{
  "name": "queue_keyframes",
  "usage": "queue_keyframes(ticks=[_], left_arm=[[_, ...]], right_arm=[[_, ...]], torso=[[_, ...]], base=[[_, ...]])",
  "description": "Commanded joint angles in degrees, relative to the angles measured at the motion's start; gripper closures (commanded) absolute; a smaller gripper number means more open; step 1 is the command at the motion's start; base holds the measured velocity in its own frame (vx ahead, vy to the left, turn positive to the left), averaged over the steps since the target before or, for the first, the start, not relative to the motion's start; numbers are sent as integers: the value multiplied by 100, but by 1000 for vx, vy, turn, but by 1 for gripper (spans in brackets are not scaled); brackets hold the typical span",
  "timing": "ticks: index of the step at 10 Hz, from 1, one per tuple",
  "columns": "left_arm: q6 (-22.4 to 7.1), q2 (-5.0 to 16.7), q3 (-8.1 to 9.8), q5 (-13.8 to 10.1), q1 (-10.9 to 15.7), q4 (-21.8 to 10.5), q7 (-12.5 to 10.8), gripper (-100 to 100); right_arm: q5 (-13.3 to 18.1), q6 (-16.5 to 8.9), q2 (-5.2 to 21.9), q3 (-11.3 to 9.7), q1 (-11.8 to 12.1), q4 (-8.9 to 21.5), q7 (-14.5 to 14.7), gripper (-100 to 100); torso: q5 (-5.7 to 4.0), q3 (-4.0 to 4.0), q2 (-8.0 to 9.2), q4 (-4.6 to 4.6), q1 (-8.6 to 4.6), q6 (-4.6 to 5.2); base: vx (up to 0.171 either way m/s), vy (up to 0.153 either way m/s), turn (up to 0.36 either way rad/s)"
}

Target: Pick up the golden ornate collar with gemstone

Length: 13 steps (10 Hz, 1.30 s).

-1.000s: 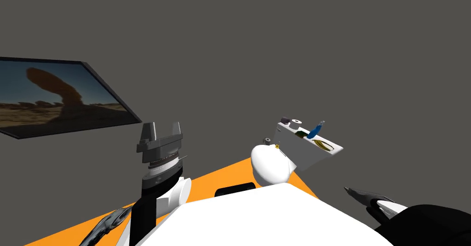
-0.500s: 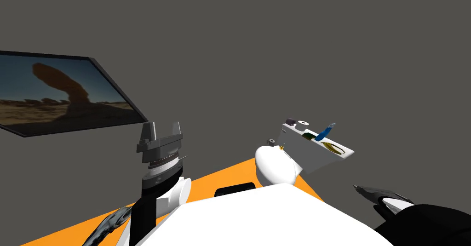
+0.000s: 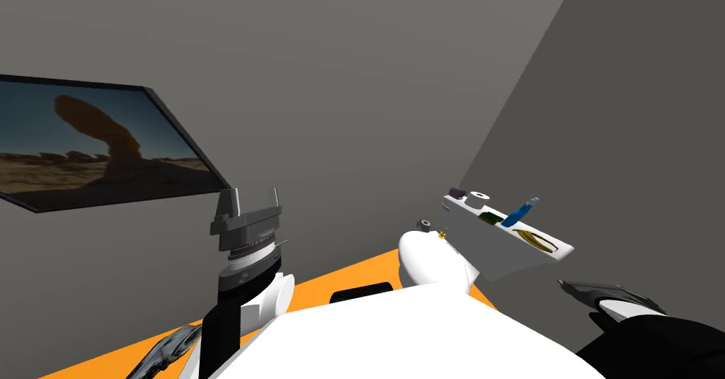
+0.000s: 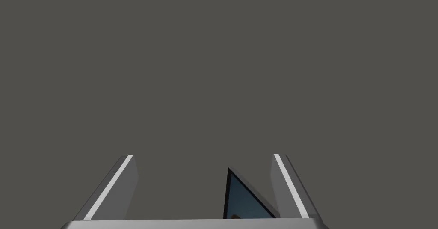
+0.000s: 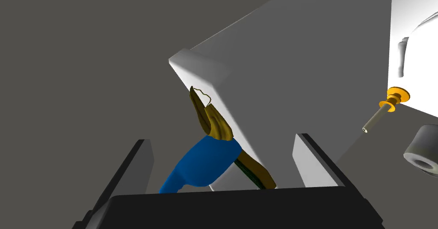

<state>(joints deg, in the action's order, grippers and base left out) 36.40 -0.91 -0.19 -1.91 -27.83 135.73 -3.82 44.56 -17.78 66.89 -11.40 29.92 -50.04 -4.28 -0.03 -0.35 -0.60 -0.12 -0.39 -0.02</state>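
Right claw (image 5: 222, 140): released, fingers spread wide and gripping nothing, held close to the shelf's edge.
Blue object (image 5: 205, 162): sat just beyond the claw, in line with the gap between its fingers, and overlapped the collar's lower end.
Golden collar (image 5: 212, 118): lay on top of the shelf near the end closest to the right claw, a curved brownish-gold band, clear of both fingers.
White shelf (image 3: 495, 254): box-shaped, set against the grey wall.
White ring (image 3: 479, 195) and purple piece (image 3: 457, 192): stood at the shelf's far end, well apart from the collar.
Gold knob (image 5: 392, 98): stuck out of a white rounded body (image 3: 425, 261) beside the shelf.
Left claw (image 3: 250, 196): raised on the robot's left, released, fingers apart and empty.
Picture frame (image 3: 106, 141): hung on the wall beyond the left claw.
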Motion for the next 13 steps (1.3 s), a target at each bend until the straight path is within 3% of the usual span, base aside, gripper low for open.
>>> queue_keyframes(ticks=[1,7,8,9,10,11,13], left_arm=[[0,0,0,0,0,0,0,0],[0,1,1,0,1,0,0,0],[0,1,1,0,0,0,0,0],[0,0,0,0,1,-1,0,0],[0,-1,-1,0,1,-1,0,0],[0,-1,-1,0,2,-1,0,0],[0,-1,-1,0,2,-1,0,0]], right_arm=[[104,91,19,33,12,36,-3,-100],[457,495,-16,22,36,65,116,-100],[470,455,-24,47,2,108,88,-100],[479,475,-25,47,1,110,91,0],[478,473,-24,47,0,110,91,-100],[478,473,-24,47,0,110,91,100],[478,478,-27,44,-1,107,92,100]], torso=[[0,0,0,0,0,0],[-16,13,26,4,-46,3],[-16,13,24,5,-46,3],[-10,22,42,8,-11,4],[-2,33,59,12,18,5],[1,38,67,14,29,6],[8,42,74,16,37,8]], base=[[159,-145,32],[139,-194,27],[61,-93,19],[10,-18,5],[5,-8,2],[0,0,0],[0,0,0]])
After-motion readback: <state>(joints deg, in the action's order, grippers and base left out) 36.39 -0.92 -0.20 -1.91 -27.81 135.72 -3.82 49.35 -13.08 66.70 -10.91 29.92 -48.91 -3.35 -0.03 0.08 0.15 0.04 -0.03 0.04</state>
